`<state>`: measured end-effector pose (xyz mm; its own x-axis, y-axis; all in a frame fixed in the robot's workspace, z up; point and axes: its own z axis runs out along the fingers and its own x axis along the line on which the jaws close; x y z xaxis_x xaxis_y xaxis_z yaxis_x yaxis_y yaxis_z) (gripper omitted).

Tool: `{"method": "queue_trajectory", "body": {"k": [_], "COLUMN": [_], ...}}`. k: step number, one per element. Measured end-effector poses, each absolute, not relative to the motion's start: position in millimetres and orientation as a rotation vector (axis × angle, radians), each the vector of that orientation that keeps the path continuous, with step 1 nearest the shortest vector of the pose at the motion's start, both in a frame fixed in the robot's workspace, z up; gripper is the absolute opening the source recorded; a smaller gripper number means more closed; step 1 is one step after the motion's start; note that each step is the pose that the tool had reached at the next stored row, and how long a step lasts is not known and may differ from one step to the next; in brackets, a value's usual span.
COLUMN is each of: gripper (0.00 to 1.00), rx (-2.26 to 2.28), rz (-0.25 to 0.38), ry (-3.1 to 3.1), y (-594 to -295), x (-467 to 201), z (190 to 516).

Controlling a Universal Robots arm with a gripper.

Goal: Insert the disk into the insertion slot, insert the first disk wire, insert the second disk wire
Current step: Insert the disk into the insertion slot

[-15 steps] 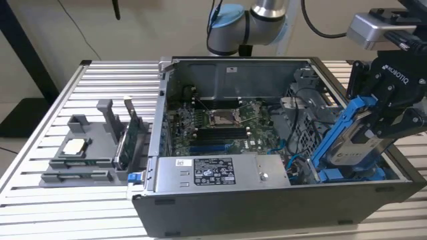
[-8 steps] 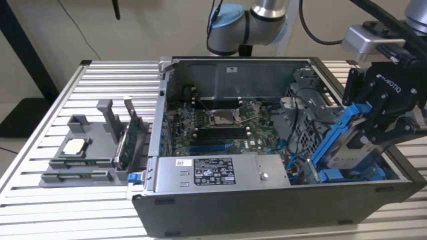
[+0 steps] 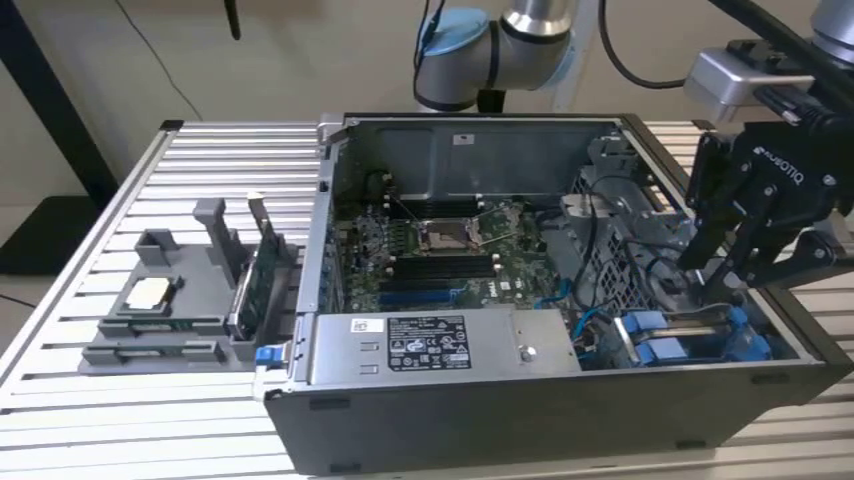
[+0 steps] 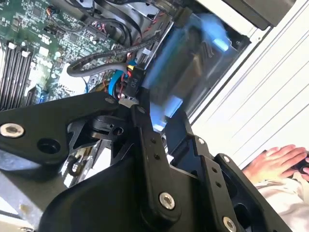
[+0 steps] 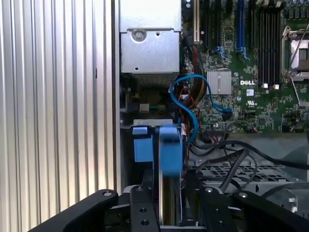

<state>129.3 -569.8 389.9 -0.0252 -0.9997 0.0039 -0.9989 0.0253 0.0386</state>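
Exterior view puts the gripper down inside the open PC case, at the corner on the exterior view's right, w/ its links reaching toward the disk. In the first wrist view you see the disk on edge, blue carrier end toward the camera, standing in the insertion slot just beside the case wall. How deep it sits I can't tell. The two black fingers flank it, one per broad face, and look part open around it, so read the disk as loose between them, not pinched. The second wrist view agrees: the blue frame, smeared, comes out from btwn the finger links.

Handling, my judgement:
- **Stiffness & weight:** the disk is a rigid metal slab, prob. heavy for its bulk. It has no give, so it won't bend to find the bay and has to sit square to it.
- **Carrier:** the plastic is the weaker part, and its thin tabs could flex or snap if levered.
- **Grip:** the metal faces look smooth, so a light pinch may slip. Hold across the broad faces, near the middle, off the blue tabs.
- **Shock:** treat it as shock-sensitive, i.e. no dropping and no jamming.

A blue cable loops just beside the carrier, btwn it and the motherboard, apart from the fingers as far as I can see. A person's hand lies out past the case by the table, well apart from the gripper.
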Motion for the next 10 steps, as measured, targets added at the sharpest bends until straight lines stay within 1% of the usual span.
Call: {"method": "queue_trajectory", "body": {"k": [7, 10], "gripper": [0.41, 0.41], "rx": [2.173, 2.182], "rz": [-0.039, -0.049], "ry": [-2.228, -2.237], "y": [-567.6, -565.4], "x": [129.3, 129.3], "z": [396.9, 397.0]}}
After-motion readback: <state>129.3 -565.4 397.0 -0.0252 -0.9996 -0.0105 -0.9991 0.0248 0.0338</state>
